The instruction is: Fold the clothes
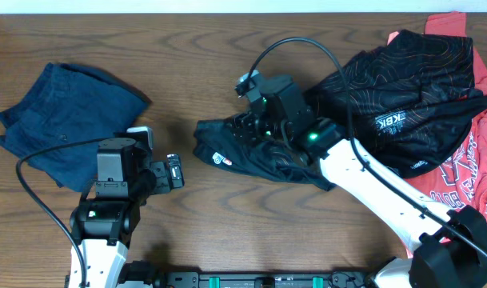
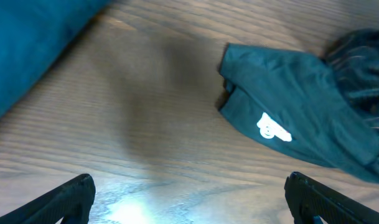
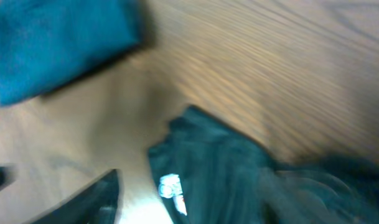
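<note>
A black garment [image 1: 255, 156] with a small white logo lies crumpled at the table's middle. It also shows in the left wrist view [image 2: 301, 118] and, blurred, in the right wrist view [image 3: 239, 168]. My right gripper [image 1: 253, 126] hangs over its top edge; one finger shows wide to the left in the right wrist view [image 3: 195, 202], the other is lost against the dark cloth, and the jaws look open. My left gripper [image 1: 174, 170] is open and empty over bare wood [image 2: 189, 183], left of the garment. Folded blue shorts [image 1: 67, 120] lie at the far left.
A heap of clothes sits at the right: a black patterned shirt [image 1: 411, 100] on top of a red shirt [image 1: 459, 172]. The blue shorts show at the top left of both wrist views [image 2: 33, 43] [image 3: 58, 43]. The wooden table [image 1: 195, 64] has bare wood between shorts and garment.
</note>
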{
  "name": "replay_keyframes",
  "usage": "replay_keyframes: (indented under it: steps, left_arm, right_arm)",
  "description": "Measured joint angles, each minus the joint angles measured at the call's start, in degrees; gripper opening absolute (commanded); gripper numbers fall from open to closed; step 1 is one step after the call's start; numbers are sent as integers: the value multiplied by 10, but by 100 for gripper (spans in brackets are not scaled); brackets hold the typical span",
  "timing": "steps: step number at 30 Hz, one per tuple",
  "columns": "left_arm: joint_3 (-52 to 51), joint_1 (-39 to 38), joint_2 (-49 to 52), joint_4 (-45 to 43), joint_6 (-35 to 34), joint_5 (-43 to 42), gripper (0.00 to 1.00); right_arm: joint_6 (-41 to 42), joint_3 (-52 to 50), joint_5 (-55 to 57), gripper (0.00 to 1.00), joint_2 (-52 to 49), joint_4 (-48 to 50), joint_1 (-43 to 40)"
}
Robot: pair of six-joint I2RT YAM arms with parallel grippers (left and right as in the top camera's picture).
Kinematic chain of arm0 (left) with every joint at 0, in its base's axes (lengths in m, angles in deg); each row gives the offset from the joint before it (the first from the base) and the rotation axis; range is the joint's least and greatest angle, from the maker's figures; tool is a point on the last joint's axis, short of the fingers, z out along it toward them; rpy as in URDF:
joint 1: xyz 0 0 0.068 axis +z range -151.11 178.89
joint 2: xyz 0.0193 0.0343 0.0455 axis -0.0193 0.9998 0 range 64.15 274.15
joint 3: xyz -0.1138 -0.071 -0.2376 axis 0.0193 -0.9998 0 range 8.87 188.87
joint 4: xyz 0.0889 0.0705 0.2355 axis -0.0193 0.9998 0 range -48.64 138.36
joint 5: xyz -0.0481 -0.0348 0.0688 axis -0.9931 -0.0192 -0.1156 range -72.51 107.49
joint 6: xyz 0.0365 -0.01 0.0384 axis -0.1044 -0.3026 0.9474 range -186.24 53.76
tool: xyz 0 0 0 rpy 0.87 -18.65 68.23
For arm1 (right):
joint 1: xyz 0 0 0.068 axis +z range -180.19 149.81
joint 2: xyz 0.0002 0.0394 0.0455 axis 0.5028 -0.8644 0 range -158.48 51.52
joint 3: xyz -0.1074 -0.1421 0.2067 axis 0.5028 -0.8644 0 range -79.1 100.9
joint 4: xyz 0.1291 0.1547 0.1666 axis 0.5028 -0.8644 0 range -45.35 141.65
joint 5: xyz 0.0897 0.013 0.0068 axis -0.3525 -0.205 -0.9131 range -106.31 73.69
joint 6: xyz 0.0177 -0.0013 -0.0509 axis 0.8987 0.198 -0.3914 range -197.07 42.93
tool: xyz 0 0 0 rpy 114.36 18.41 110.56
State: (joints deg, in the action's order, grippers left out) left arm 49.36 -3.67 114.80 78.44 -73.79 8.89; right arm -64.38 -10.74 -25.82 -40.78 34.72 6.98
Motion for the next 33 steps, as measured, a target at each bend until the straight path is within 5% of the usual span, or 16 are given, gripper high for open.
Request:
replay_keyframes:
  steps: [7, 18, 32, 33]
  left_arm:
    - [0, 0, 14, -43, -36, -106, 98]
    - [0, -96, 187, -123, -213, -164, 98]
    - [11, -300, 451, -426, -357, -185, 99]
    - [15, -308, 464, -452, -359, -185, 93]
  right_arm:
    - [43, -2, 104, 99, 60, -145, -110]
    - [58, -2, 145, 99, 156, -330, -302]
    - [60, -2, 147, 99, 156, -386, -370]
    - [60, -2, 147, 99, 156, -386, -370]
